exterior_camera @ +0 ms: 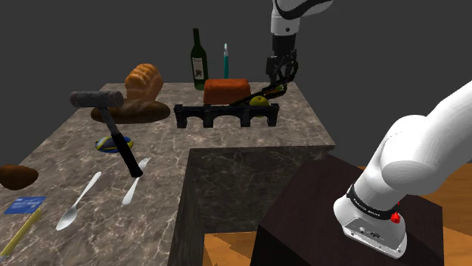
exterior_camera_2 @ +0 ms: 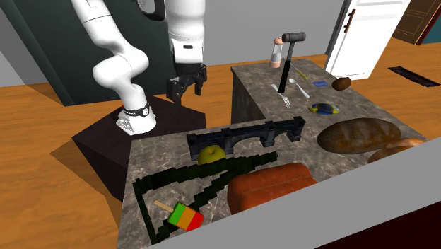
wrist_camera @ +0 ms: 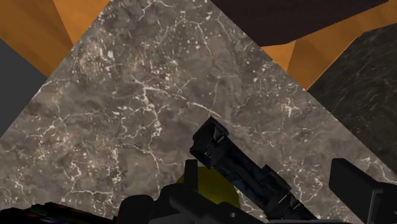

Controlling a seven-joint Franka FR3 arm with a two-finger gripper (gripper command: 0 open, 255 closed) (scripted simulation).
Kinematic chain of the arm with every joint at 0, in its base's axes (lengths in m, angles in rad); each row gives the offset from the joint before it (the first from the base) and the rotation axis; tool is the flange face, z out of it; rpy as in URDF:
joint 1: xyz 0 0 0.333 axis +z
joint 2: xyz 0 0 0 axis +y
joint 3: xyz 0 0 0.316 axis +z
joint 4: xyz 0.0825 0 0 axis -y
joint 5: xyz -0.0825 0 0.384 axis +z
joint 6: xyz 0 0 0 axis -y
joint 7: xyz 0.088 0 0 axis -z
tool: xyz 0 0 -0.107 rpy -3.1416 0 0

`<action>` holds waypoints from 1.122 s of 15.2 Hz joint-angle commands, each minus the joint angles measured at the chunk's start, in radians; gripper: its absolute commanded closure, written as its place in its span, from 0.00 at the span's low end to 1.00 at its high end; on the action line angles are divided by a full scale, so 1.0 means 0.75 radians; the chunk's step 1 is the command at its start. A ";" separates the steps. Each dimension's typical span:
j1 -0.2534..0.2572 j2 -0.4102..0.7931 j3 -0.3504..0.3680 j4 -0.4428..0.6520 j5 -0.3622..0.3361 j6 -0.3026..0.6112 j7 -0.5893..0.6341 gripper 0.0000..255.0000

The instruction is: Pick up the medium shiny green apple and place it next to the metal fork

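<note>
gripper (exterior_camera: 281, 78), fingers apart, near yel-green apple (exterior_camera: 259, 100) by blk rack (exterior_camera: 219, 115).

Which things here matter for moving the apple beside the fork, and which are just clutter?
Job in hand:
yellow-green round apple, beside the black arched rack
grey metal fork
black two-finger gripper, open

Lying about:
dark-headed hammer
dark green wine bottle
grey metal spoon
brown bread loaf

Your dark marbled L-shaped surface (exterior_camera: 174, 143) carries a black rack (exterior_camera: 225, 115) near its inner corner; a fork (exterior_camera: 136, 181) and spoon (exterior_camera: 78, 202) lie side by side on the other wing.
</note>
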 commanded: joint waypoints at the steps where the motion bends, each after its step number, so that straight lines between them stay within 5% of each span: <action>1: -0.002 0.123 -0.032 0.065 0.019 0.046 -0.057 0.00; 9: -0.030 0.568 -0.088 0.375 0.146 0.121 -0.248 0.00; 17: -0.032 0.596 -0.086 0.268 0.155 0.254 -0.256 0.00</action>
